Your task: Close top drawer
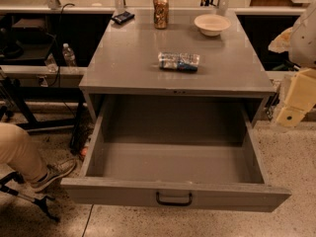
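Note:
The top drawer (174, 164) is a wide, deep grey metal drawer, pulled far out from under the grey cabinet top (133, 63). Its inside is empty. Its flat front panel (123, 191) faces the camera near the bottom of the camera view, with a black loop handle (174, 199) at its centre. My gripper (295, 105), cream-coloured, hangs at the right edge of the view. It is beside the cabinet's right front corner, above and to the right of the drawer's right side wall (254, 147), and apart from it.
On the cabinet top lie a silver-and-blue can on its side, another can (160, 12), a white bowl (212, 24) and a black object (122, 17). A person's leg and shoe (52, 174) are on the floor left of the drawer. A water bottle (69, 56) stands at back left.

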`<state>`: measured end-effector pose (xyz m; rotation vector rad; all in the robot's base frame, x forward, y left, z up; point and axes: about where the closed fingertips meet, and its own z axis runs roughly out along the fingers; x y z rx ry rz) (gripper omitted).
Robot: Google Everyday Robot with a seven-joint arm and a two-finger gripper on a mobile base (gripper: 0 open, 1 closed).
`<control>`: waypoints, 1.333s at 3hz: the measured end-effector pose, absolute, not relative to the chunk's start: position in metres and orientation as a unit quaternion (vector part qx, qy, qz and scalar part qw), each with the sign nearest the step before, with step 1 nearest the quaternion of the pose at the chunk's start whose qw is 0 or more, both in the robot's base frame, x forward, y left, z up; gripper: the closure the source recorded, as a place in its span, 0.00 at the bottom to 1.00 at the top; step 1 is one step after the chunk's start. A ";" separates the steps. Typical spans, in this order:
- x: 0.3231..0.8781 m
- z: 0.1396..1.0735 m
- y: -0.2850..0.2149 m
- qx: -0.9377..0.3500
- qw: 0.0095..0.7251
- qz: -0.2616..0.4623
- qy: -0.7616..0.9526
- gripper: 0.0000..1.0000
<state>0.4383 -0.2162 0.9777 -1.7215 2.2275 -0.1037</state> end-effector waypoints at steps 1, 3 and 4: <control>0.438 0.978 -0.216 -0.603 0.162 -0.036 0.780 0.00; 0.418 0.939 -0.235 -0.553 0.122 -0.008 0.824 0.00; 0.403 0.916 -0.243 -0.522 0.089 0.005 0.848 0.00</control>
